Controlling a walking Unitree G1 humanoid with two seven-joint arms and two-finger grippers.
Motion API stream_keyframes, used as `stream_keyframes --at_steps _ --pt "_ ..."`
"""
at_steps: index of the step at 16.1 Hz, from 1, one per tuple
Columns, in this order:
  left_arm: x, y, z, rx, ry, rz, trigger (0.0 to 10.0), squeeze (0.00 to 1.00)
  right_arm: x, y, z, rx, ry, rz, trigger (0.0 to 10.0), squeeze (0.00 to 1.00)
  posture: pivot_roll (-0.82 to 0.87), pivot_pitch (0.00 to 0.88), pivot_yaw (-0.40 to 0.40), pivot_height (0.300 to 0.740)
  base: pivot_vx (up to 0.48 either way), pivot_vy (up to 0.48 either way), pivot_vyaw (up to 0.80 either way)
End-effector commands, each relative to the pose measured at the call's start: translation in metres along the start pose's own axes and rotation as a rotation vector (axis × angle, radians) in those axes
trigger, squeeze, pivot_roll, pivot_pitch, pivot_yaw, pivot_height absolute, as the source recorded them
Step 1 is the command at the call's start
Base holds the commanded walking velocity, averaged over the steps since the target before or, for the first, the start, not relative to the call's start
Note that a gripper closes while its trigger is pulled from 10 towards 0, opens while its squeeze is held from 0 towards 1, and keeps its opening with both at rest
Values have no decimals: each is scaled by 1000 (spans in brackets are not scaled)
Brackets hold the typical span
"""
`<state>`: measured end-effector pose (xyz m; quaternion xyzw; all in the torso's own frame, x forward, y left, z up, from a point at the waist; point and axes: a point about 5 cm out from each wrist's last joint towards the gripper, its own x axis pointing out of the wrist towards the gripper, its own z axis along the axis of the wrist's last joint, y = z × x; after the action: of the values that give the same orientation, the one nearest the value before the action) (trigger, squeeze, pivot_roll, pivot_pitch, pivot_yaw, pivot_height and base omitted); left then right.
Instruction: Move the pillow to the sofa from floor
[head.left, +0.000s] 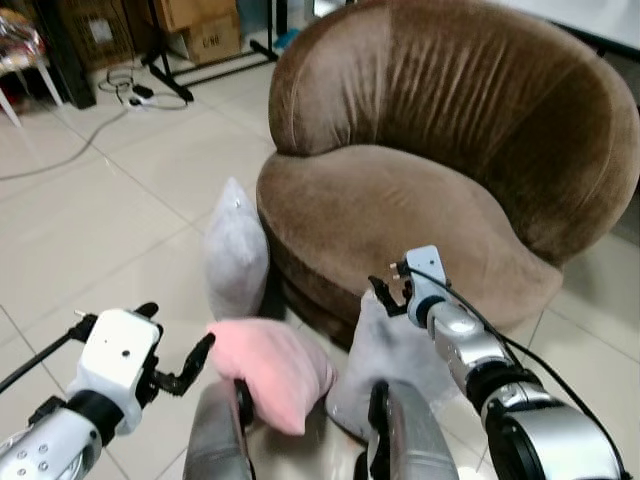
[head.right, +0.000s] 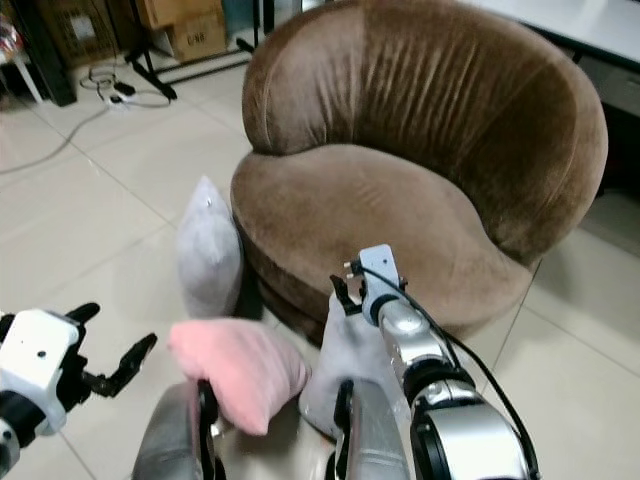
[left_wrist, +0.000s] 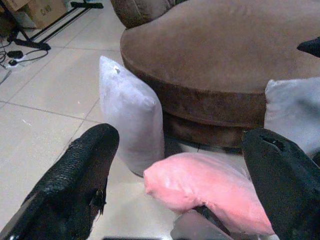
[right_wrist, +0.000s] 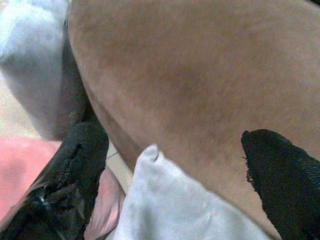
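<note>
Nothing lies on the brown round sofa (head.left: 400, 200) yet. On the tiled floor (head.left: 90, 220), against its front edge, lean two grey pillows (head.left: 236, 250) with a pink pillow (head.left: 275, 370) between. Left gripper (left_wrist: 180, 175) and right gripper (right_wrist: 170, 165) hover wide open, holding nothing.

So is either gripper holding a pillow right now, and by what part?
Nothing is held: left gripper and right gripper are both open.

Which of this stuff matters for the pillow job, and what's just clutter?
For the job:
pink pillow
two grey pillows
brown sofa
left gripper, open
right gripper, open

Lying about:
cardboard boxes
cables
stand legs
</note>
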<state>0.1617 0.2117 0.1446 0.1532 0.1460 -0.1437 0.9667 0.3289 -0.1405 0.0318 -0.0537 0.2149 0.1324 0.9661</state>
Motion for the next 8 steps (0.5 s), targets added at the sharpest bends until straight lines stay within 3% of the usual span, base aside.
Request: stream_keyframes --at_steps 1,8 --pt "-2 -2 -1 5 7 2 10000 0 -2 -3 -5 -5 2 -1 10000 0 110 105 -82 527 0 0 0" --pt "15 -10 -19 -4 72 -6 10000 0 -14 6 -1 -65 -133 155 10000 0 76 46 -110 512 0 0 0"
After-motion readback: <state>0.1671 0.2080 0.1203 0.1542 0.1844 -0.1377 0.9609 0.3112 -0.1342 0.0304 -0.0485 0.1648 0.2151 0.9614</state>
